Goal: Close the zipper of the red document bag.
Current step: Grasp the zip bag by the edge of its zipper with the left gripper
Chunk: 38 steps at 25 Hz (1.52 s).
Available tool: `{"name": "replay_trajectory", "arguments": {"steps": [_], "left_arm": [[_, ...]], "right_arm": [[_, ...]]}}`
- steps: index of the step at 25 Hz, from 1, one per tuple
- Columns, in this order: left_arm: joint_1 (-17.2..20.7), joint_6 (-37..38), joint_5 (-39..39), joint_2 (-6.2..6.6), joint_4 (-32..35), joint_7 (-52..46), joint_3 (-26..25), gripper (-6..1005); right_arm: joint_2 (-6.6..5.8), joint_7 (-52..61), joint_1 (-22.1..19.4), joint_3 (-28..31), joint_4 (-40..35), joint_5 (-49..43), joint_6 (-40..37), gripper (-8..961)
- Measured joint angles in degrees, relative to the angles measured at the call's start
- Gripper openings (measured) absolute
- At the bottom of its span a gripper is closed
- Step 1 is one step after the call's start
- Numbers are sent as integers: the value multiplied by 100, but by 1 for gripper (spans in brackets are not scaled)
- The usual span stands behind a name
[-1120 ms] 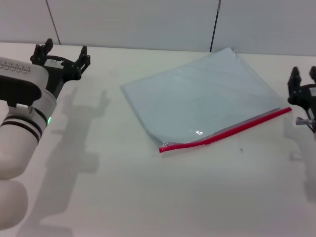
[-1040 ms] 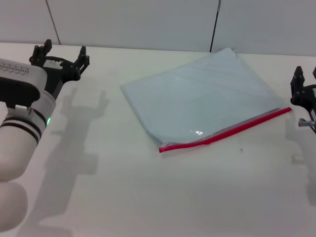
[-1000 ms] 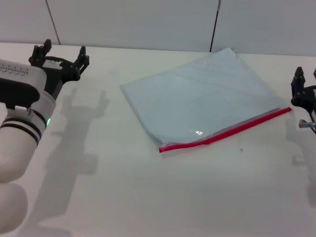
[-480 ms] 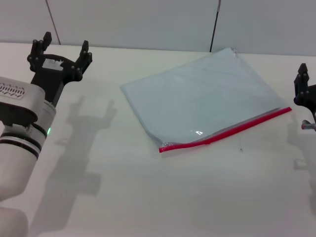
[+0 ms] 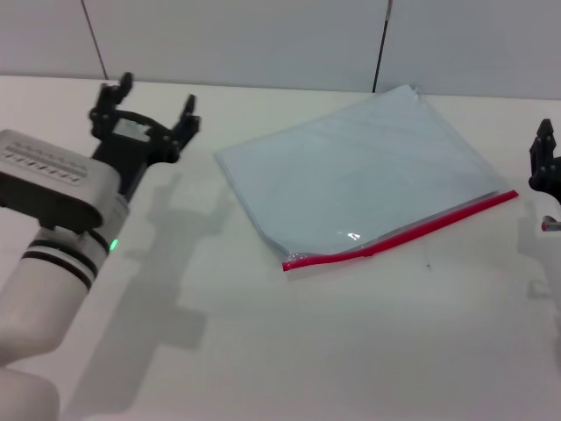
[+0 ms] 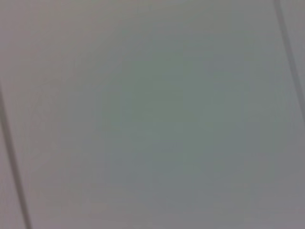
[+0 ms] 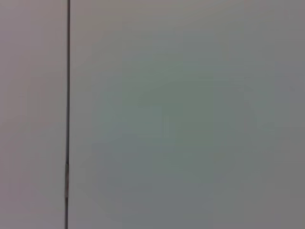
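Observation:
The red document bag [image 5: 359,167], a flat pale blue-grey pouch, lies on the white table right of centre. Its zipper [image 5: 403,235] is a thin red strip along the bag's near edge, running from the near left corner up to the right. I cannot make out the slider. My left gripper [image 5: 147,107] hovers open and holds nothing, left of the bag's far left corner and apart from it. My right gripper [image 5: 545,158] sits at the far right edge of the head view, just past the zipper's right end, only partly in view. Both wrist views show only grey wall panels.
The white table [image 5: 289,351] stretches bare in front of the bag. A grey panelled wall [image 5: 263,35] stands behind the table, with a dark seam [image 5: 380,44] above the bag.
My left arm has swung right, bringing its open gripper closer to the bag's left corner. The right gripper has drifted right, toward the view's edge. The bag has not moved.

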Motion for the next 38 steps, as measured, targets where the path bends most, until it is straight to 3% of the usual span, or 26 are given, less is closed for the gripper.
{"name": "replay_trajectory", "arguments": {"steps": [6,10,11,13,21,25,29,30,38], "left_arm": [[216,905,-21,80,1059,1066,-86,877],[502,2560,-45,190,2375,2037,-486,876],[502,2560,-45,190,2375,2037,-486,876],[589,3340,-44,207,2799,2334,-703,876],[731,5865,134,80,3767,3119,-1449,876],[744,7015,757,-11,4161,3048,-1751,876],[637,8071,1378,-17,4516,2591,-1913,877],[511,8630,1750,-17,4657,2279,-1980,877],[38,9807,2507,-10,4810,1735,-1992,877]], "right_arm": [[-2,-1,22,57,62,1,-192,404],[-2,-2,52,59,88,1,-267,403],[-2,-2,62,59,90,3,-293,403],[-3,-3,77,59,94,7,-344,403],[-9,-3,100,58,164,81,-480,403],[-10,-3,137,58,171,102,-536,402],[-11,-3,175,58,170,148,-592,402],[-11,-3,187,58,170,151,-599,402],[-11,-3,255,58,170,158,-674,401]]}}
